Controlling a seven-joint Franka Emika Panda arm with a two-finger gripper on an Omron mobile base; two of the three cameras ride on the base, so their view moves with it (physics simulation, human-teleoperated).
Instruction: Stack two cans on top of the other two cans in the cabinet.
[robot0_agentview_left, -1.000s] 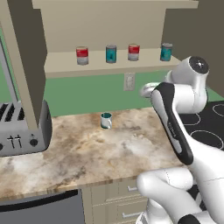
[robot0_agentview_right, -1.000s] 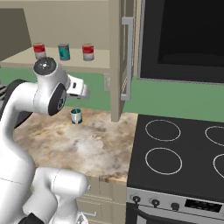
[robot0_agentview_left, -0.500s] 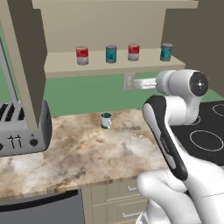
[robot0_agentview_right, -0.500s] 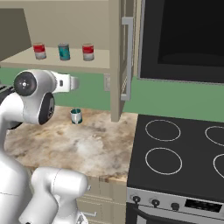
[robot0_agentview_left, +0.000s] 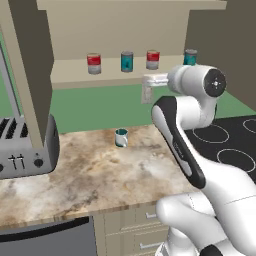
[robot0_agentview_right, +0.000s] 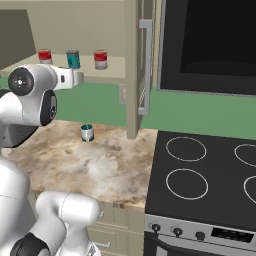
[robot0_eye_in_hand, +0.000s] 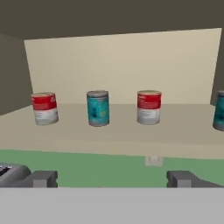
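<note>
Four cans stood apart in a row on the cabinet shelf (robot0_eye_in_hand: 122, 135), none stacked: red-and-white can (robot0_eye_in_hand: 45, 108), teal can (robot0_eye_in_hand: 98, 108), second red-and-white can (robot0_eye_in_hand: 148, 107), second teal can (robot0_eye_in_hand: 219, 110). Fingers (robot0_eye_in_hand: 43, 178) spread wide, holding nothing, short of shelf. Rec.: centre on one can, grip mid-body, lift straight.

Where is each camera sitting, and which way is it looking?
Left base view: behind the arm's left, facing the cabinet and mug; white arm rising lower right.
Right base view: behind its right, facing the stove; arm at lower left.
Hand view: on the hand, facing the shelf; open tool at bottom.
All three share the red-and-white cans and teal cans.
</note>
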